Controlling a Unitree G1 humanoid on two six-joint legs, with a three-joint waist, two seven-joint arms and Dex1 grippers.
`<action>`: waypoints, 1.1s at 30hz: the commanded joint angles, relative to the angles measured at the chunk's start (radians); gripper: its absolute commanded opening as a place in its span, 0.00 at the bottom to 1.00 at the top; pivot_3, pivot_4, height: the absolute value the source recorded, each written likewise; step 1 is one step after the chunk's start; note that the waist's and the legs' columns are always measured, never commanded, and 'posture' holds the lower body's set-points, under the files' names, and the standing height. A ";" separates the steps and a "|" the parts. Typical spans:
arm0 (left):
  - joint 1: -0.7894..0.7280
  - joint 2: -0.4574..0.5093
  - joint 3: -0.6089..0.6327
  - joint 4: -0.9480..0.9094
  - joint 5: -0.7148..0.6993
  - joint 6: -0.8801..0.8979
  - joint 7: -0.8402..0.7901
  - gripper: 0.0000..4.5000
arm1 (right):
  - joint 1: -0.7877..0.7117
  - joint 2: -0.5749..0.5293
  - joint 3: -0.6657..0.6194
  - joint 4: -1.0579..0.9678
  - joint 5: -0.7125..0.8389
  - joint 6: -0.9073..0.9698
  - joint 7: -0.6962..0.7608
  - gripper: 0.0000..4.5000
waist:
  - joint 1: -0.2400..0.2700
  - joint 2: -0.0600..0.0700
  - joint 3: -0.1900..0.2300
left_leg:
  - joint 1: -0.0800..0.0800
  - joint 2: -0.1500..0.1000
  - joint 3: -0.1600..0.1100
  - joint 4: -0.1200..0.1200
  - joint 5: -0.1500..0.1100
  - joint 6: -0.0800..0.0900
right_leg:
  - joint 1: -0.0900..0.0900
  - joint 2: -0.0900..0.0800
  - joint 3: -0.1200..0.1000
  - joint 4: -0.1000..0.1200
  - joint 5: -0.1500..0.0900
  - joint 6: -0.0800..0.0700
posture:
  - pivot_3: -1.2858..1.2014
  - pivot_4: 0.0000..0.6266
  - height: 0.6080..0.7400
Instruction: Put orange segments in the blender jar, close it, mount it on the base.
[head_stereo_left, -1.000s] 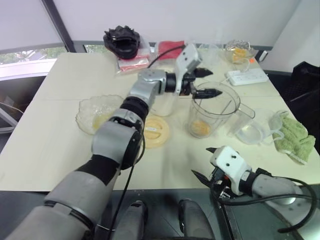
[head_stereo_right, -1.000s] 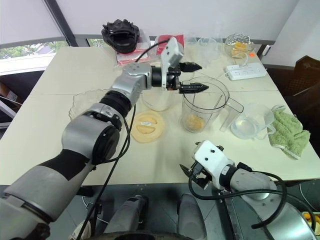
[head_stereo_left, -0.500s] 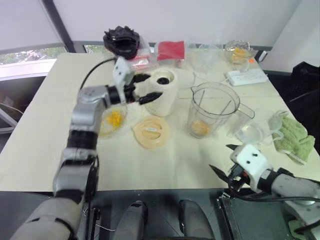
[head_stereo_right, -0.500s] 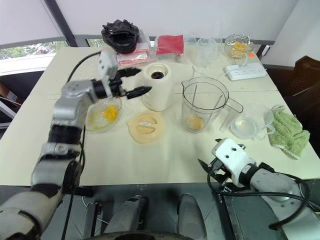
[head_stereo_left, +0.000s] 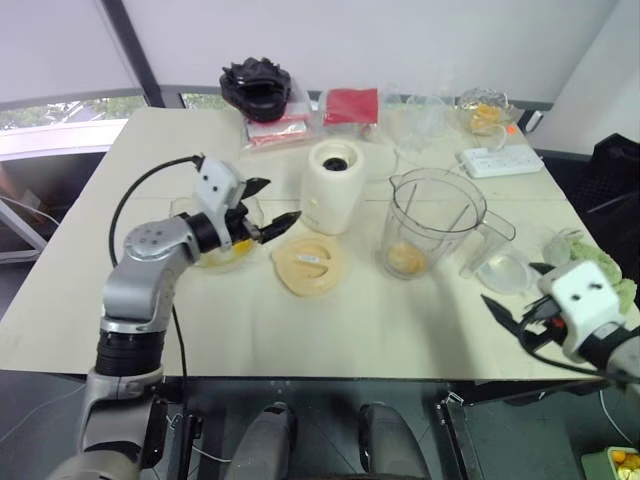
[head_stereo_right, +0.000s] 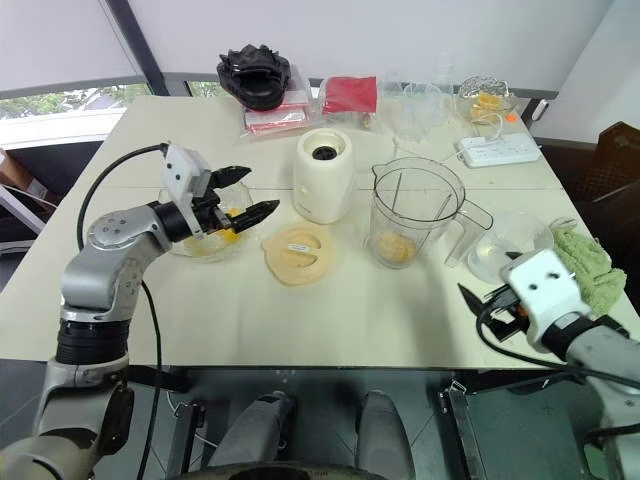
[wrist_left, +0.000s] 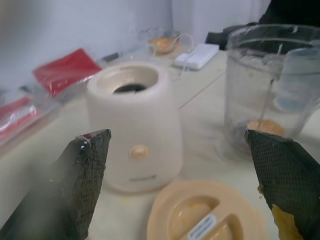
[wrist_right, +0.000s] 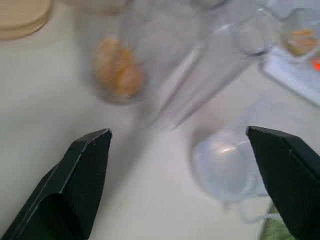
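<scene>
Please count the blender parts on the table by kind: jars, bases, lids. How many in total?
blender jar: 1
base: 1
lid: 1
Total: 3

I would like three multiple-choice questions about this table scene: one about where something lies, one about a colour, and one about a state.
1. Where does the flat cream lid lie?
A. On top of the blender jar
B. On the table in front of the base
C. Inside the scalloped bowl

2. What colour is the towel at the table's right edge?
A. Green
B. Red
C. Black

3. In what state is the blender jar?
A. Closed and mounted on the base
B. Lying on its side
C. Upright, uncovered, with orange segments inside

Answers: 1 B, the lid rests flat on the table just before the base. 2 A, the crumpled cloth is green. 3 C, the jar stands open beside the base with orange segments at its bottom.
</scene>
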 joint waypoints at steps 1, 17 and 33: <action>0.001 -0.025 -0.010 -0.073 -0.030 0.016 0.052 0.99 | -0.099 0.023 -0.061 0.038 0.073 0.074 -0.041 1.00 | -0.004 0.000 0.000 | 0.000 0.000 0.000 0.000 0.000 0.000 | 0.000 0.000 0.000 0.000 0.000 0.000 | 0.52 0.24 1.00; 0.056 -0.042 -0.040 -0.061 -0.039 -0.014 0.122 0.99 | -0.119 0.225 -0.137 0.104 0.116 0.227 -0.270 1.00 | -0.001 0.002 0.000 | 0.000 0.000 0.000 -0.002 0.000 0.000 | -0.001 0.000 0.000 -0.002 0.000 0.000 | 0.52 0.24 1.00; 0.067 -0.002 -0.049 -0.091 -0.034 -0.023 0.119 0.99 | -0.218 0.214 -0.091 0.372 -0.003 0.055 -0.391 1.00 | -0.004 0.003 0.000 | 0.000 0.000 0.001 -0.003 0.000 0.000 | 0.000 0.000 0.000 -0.005 0.000 -0.001 | 0.52 0.24 1.00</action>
